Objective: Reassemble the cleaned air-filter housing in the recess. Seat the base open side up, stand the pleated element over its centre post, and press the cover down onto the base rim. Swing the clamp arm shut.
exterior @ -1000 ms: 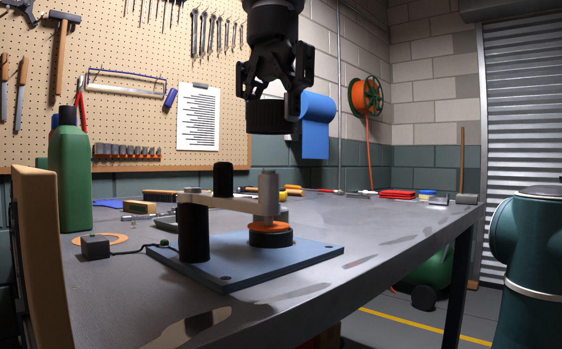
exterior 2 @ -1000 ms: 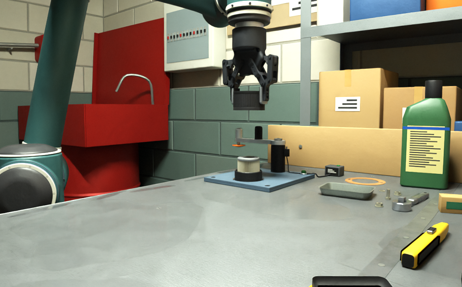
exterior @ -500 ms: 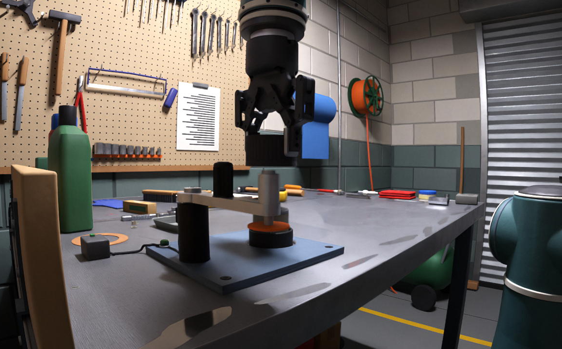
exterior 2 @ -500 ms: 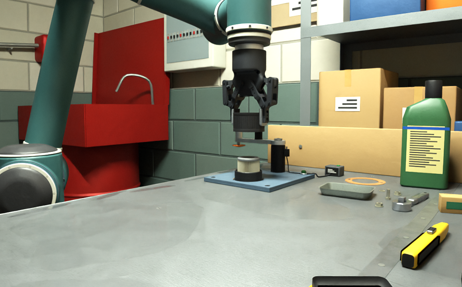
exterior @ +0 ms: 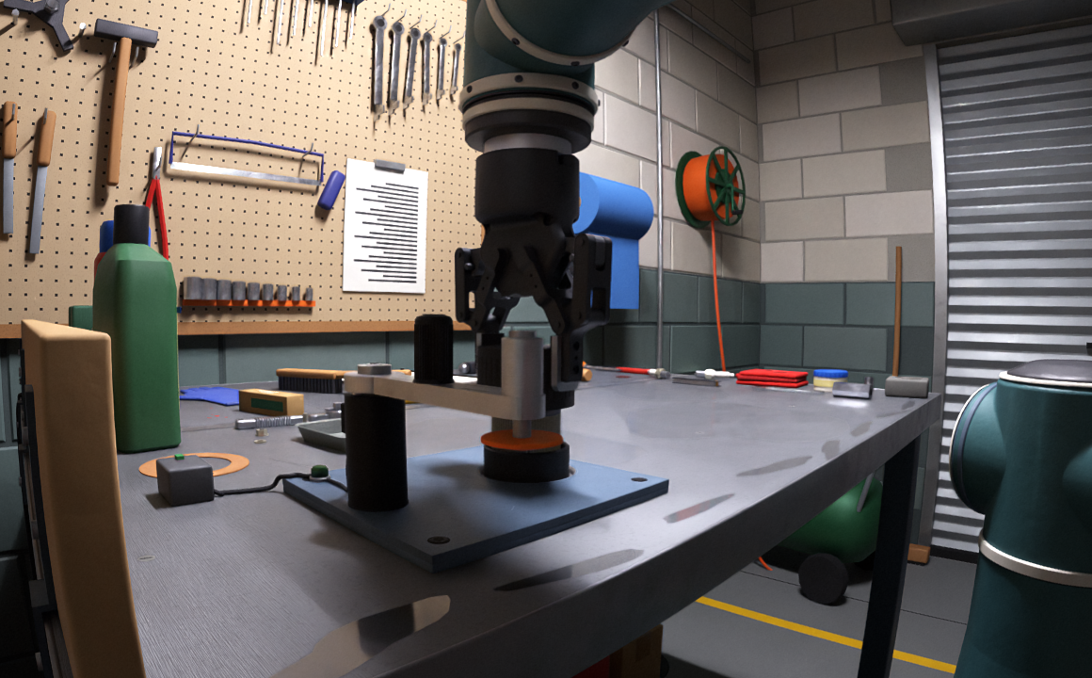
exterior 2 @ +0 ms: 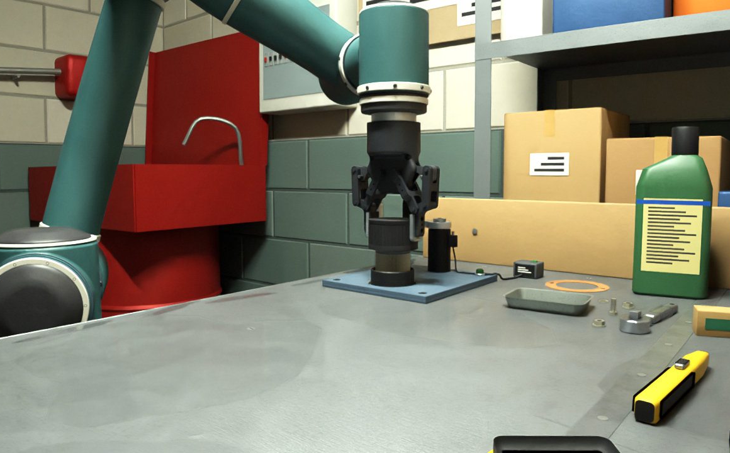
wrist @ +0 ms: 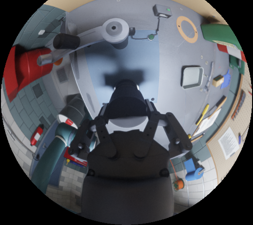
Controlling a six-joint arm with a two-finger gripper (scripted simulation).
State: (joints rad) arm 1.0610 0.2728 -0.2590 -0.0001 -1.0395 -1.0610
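The dark ribbed cover (exterior 2: 390, 235) sits in my grip, lowered over the pleated element (exterior 2: 392, 261), whose lower part shows beneath it. My gripper (exterior 2: 391, 228) is closed around the cover from above. The black base (exterior 2: 392, 276) stands in the recess of the blue plate (exterior 2: 410, 284), with the element standing inside it. The clamp arm (exterior: 441, 390) is swung aside on its black pivot post (exterior: 376, 451), its grey end pin (exterior: 522, 377) and orange pad (exterior: 521, 439) off the housing. In the wrist camera the cover (wrist: 127, 100) hides the element and base.
A tan board (exterior 2: 553, 234) runs along the bench behind the plate. A small grey switch box (exterior 2: 528, 269) with its cable lies beside the plate. A metal tray (exterior 2: 548, 301), an orange gasket ring (exterior 2: 577, 285), a green bottle (exterior 2: 673, 225) and a yellow knife (exterior 2: 670, 386) lie to the right.
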